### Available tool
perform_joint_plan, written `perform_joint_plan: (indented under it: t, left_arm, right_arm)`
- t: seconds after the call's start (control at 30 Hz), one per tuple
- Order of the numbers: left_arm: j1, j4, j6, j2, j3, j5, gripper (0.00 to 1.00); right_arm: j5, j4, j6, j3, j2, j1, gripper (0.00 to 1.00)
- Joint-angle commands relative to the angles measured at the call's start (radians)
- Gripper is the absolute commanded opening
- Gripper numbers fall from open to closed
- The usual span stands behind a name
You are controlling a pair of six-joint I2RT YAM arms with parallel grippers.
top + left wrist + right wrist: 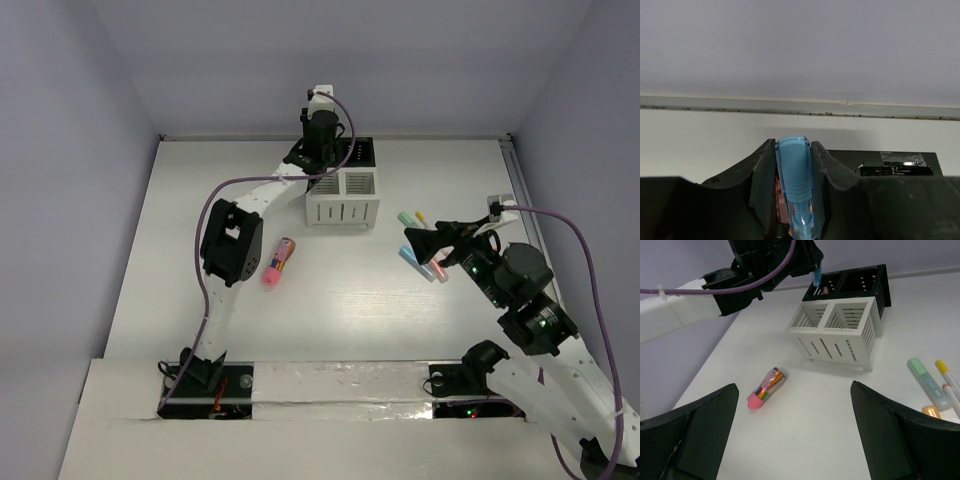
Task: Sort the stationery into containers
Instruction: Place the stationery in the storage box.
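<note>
My left gripper (318, 152) is shut on a blue marker (795, 172) and holds it upright over the left black compartment (832, 284) of the organizer; the marker also shows in the right wrist view (817, 276). Something pink (825, 290) sits inside that compartment. The two white compartments (343, 200) stand in front of the black ones. My right gripper (425, 240) is open and empty, hovering above the table, with its own view (795, 440) looking down past the fingers. A thick pink stick (278, 262) lies left of centre. Mint (408, 217), yellow (420, 214), blue (412, 258) and pink (438, 270) markers lie at the right under my right gripper.
The table's back wall runs just behind the organizer (790, 106). The left arm's elbow (232, 240) hangs over the table beside the thick pink stick. A mint marker (927, 382) and a yellow one (949, 385) lie right of the white compartments.
</note>
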Motion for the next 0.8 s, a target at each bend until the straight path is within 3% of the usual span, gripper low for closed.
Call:
perform_joint_plan:
  t: [0.0,0.4,0.53,0.63,0.77]
  left_arm:
    - [0.006,0.081,0.014,0.001,0.036,0.006,0.09]
    - [0.006,0.093,-0.006,0.007,0.013,0.027,0.16]
    - [0.006,0.103,-0.011,-0.016,-0.019,0.039,0.45]
    - [0.006,0.106,-0.012,-0.031,-0.030,0.038,0.58]
    - [0.006,0.096,-0.026,-0.056,-0.028,0.056,0.61]
  right_arm:
    - [-0.021,0.071,0.010,-0.005,0.013,0.000,1.00]
    - [-0.027,0.090,0.009,-0.018,0.035,0.000,1.00]
    - [-0.024,0.087,0.009,-0.015,0.046,0.000,1.00]
    - [-0.026,0.088,0.009,-0.018,0.053,0.000,1.00]
    - [-0.026,0.091,0.009,-0.021,0.058,0.000,1.00]
